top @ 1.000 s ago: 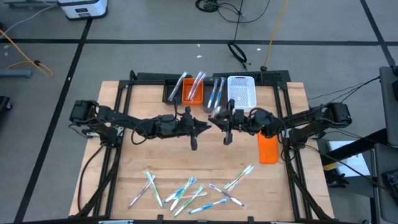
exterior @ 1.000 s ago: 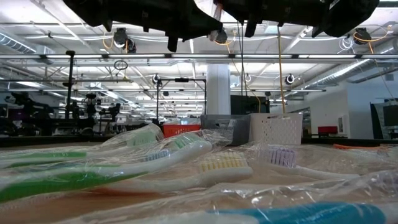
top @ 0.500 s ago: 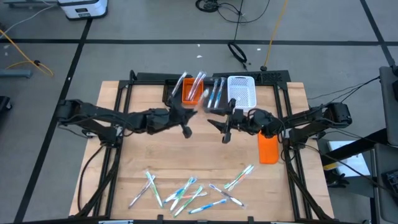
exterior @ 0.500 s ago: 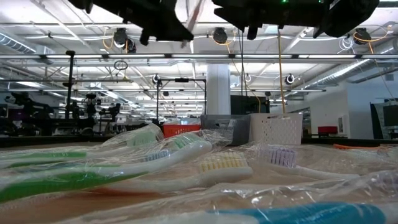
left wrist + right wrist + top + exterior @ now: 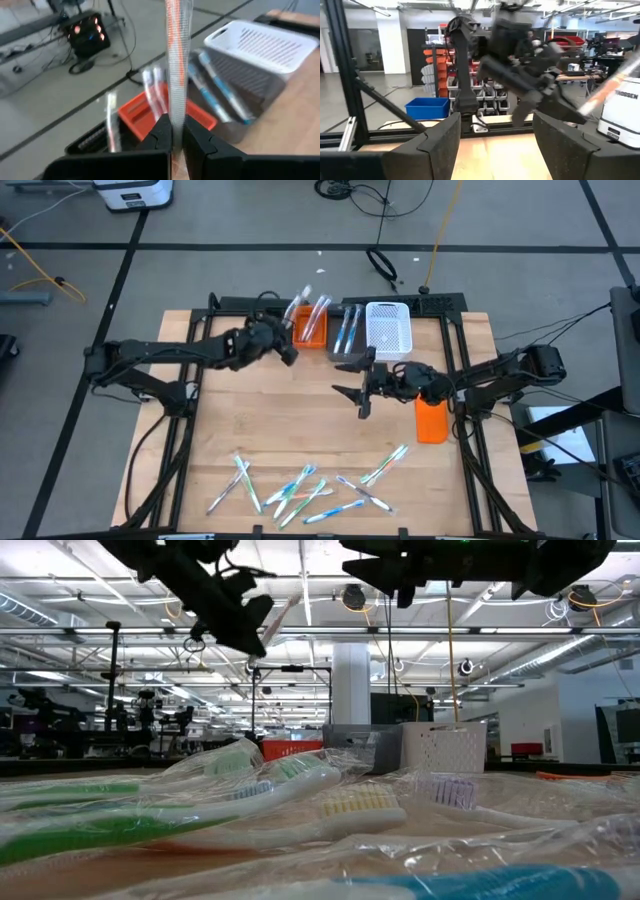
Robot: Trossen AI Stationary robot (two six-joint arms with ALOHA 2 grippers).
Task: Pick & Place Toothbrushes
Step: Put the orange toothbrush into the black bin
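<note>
The left gripper [image 5: 290, 352] is up near the bins at about 12 o'clock of the bench [image 5: 240, 420]. Its jaws are closed on one wrapped toothbrush with a red handle [image 5: 176, 65], which stands up between them in the left wrist view. Under and ahead of it is the orange bin [image 5: 310, 332], which already has some wrapped brushes inside. Next to it are the grey bin [image 5: 345, 340] with blue brushes and the white basket [image 5: 388, 328].

The step in hand, I think, is to carry this brush to the black bin left of the orange one. The next move calls for bringing the brush over the bin's opening, lowering it a little and only then opening the jaws, so it does not fall on the rim.

The right gripper [image 5: 352, 380] hangs over the middle of the bench, jaws wide apart and holding nothing. The loose toothbrushes [image 5: 300, 488] lie in a scattered group at 6 o'clock, near the front edge. An orange block [image 5: 431, 420] rests at 3 o'clock
</note>
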